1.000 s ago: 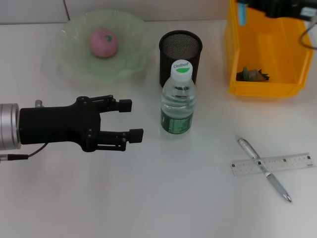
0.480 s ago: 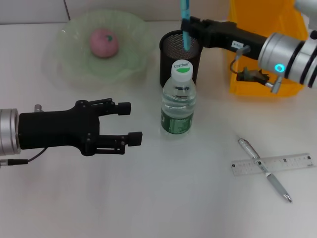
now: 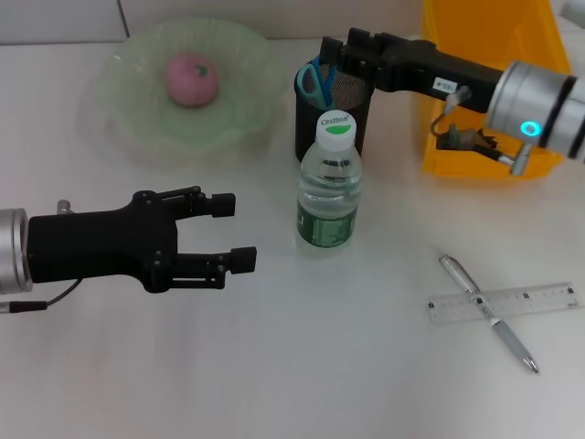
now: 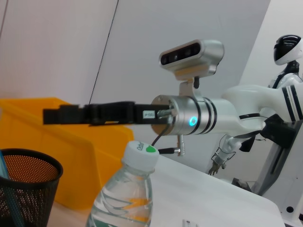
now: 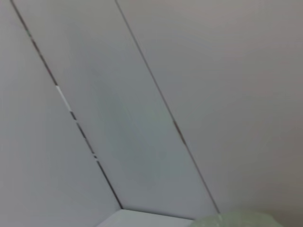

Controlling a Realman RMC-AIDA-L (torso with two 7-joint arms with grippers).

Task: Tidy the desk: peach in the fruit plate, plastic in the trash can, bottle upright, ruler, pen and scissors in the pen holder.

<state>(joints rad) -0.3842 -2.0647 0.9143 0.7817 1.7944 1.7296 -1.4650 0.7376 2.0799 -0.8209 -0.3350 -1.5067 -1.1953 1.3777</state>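
The blue-handled scissors point(image 3: 315, 80) stand in the black mesh pen holder point(image 3: 315, 133), leaning on its left rim. My right gripper point(image 3: 336, 46) hovers over the holder's rim with its fingers apart and empty. The water bottle point(image 3: 330, 183) stands upright in front of the holder. The peach point(image 3: 190, 79) lies in the green fruit plate point(image 3: 137, 128). The pen point(image 3: 484, 311) lies across the ruler point(image 3: 539, 300) at the right front. The plastic point(image 3: 462, 137) lies in the yellow bin point(image 3: 439, 110). My left gripper point(image 3: 236, 232) is open and empty, left of the bottle.
The left wrist view shows the bottle point(image 4: 128, 189), the pen holder point(image 4: 28, 189) and the yellow bin point(image 4: 71, 142) behind them. The right wrist view shows only a wall and a bit of the plate point(image 5: 236, 220).
My right gripper came from the bin to the pen holder with the scissors and let them go; they now sit in the holder. My left gripper drifted slightly left.
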